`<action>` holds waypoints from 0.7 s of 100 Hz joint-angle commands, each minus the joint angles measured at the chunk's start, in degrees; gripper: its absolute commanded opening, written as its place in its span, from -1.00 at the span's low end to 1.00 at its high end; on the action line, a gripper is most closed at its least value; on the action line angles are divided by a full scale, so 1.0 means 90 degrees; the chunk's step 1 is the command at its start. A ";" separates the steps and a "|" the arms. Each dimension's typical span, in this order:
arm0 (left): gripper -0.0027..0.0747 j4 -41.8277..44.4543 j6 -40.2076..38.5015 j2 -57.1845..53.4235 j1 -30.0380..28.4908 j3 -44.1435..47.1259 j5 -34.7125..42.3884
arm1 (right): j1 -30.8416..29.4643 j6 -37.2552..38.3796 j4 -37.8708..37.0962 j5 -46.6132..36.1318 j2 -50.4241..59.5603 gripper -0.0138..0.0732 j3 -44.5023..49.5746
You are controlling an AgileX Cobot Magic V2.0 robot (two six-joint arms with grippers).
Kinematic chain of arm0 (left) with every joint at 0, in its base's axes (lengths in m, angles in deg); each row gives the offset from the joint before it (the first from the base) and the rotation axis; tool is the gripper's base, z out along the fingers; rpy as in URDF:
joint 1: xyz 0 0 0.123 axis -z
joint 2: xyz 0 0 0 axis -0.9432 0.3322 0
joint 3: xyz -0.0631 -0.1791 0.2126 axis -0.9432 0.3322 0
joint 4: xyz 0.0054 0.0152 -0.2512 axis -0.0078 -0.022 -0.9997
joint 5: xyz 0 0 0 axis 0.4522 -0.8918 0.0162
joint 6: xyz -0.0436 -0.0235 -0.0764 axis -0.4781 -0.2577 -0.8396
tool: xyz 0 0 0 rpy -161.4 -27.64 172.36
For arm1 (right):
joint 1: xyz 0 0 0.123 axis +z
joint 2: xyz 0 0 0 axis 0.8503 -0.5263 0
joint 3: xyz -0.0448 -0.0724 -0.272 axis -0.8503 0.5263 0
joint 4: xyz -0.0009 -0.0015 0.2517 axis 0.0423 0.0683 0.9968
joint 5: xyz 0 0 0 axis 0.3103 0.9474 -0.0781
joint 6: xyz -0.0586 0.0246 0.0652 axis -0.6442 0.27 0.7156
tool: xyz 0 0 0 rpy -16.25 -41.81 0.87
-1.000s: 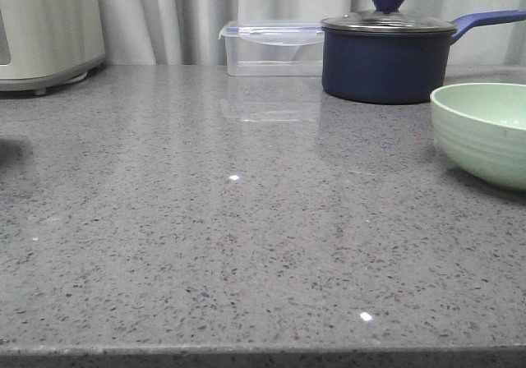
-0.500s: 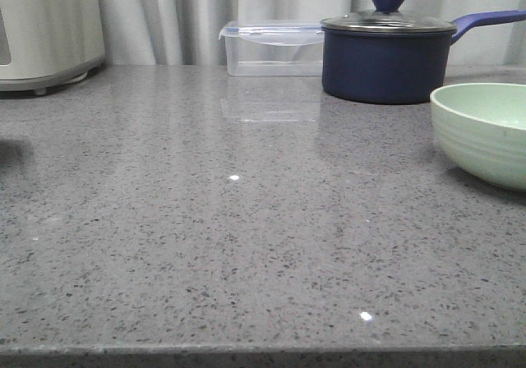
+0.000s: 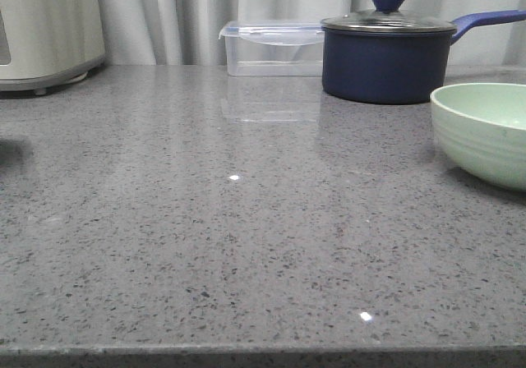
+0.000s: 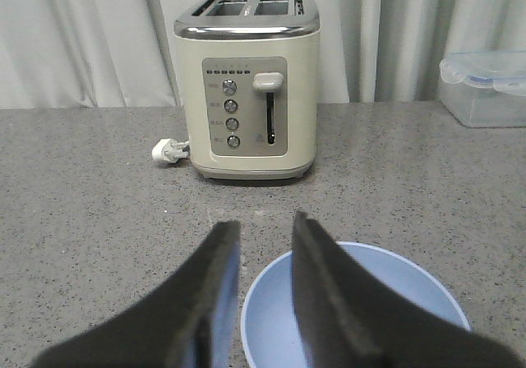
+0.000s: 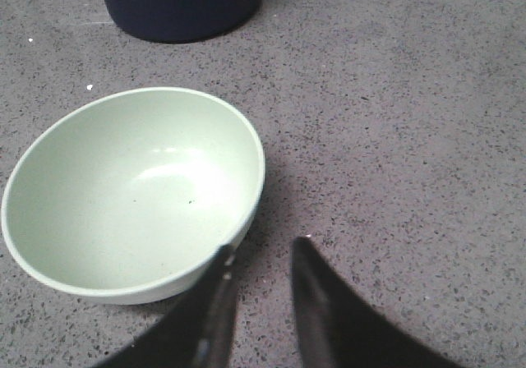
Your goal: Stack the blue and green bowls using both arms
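You are looking at a grey speckled bench [image 3: 246,245]. At far left a cream toaster [image 4: 246,89] is standing against the curtain, its white plug [image 4: 168,149] lying beside it. The left gripper [image 4: 265,241] is hovering over the blue bowl [image 4: 362,302], its fingers slightly apart with nothing between them; one finger is sitting over the bowl's rim, the other outside it. Contact cannot be judged. The blue bowl is resting upright on the bench in front of the toaster. Further right, a clear lidded container [image 3: 273,48] and a navy lidded saucepan [image 3: 386,52] are standing at the back. The green bowl [image 5: 131,191] is sitting upright in front of the saucepan. The right gripper [image 5: 261,257] is hanging just beside its rim, fingers slightly apart, empty.
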 commanded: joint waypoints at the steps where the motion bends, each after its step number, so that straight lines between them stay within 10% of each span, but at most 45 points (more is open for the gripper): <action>1: 0.05 0.0018 0.0000 0.0093 -0.0002 -0.0234 0.0520 | -0.0038 -0.0042 0.0017 -0.0418 -0.0076 0.14 -0.0241; 70: 0.15 0.0006 0.0000 0.0120 -0.0002 -0.0222 0.0643 | -0.0038 -0.0037 0.0104 0.0530 -0.2031 0.23 -0.2087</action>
